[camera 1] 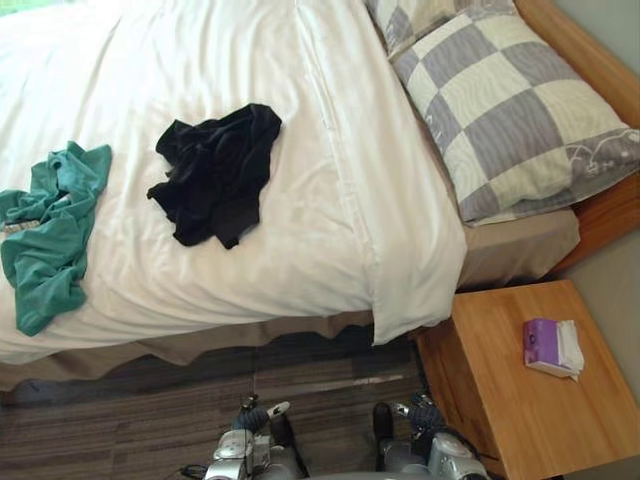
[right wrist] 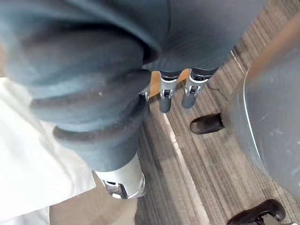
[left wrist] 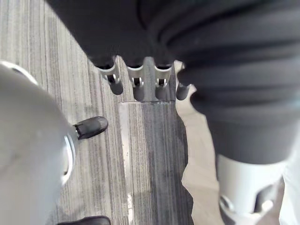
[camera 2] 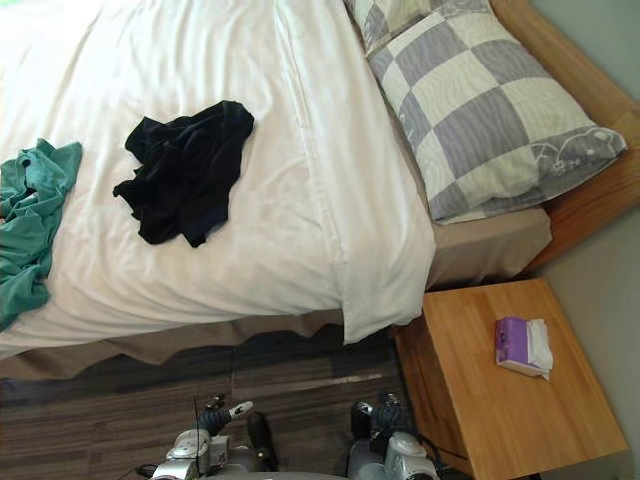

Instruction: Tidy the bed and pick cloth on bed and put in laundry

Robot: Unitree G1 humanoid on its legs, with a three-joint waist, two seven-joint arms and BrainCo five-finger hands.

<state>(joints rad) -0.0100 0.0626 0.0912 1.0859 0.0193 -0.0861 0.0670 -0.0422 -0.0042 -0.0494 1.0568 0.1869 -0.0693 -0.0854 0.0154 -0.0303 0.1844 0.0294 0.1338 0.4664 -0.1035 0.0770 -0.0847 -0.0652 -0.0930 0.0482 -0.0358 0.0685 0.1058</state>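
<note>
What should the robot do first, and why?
Probably raise the left hand toward the black cloth lying loose on the bed, the piece nearest it. It and the right hand hang open and empty above the floor.

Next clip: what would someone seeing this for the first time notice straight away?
A crumpled black cloth lies in the middle of the white duvet, with a green cloth to its left near the bed's edge. A grey-and-cream checked pillow sits at the head of the bed, and a wooden nightstand beside it carries a purple tissue pack. The left hand and right hand hang open over the floor, holding nothing.
</note>
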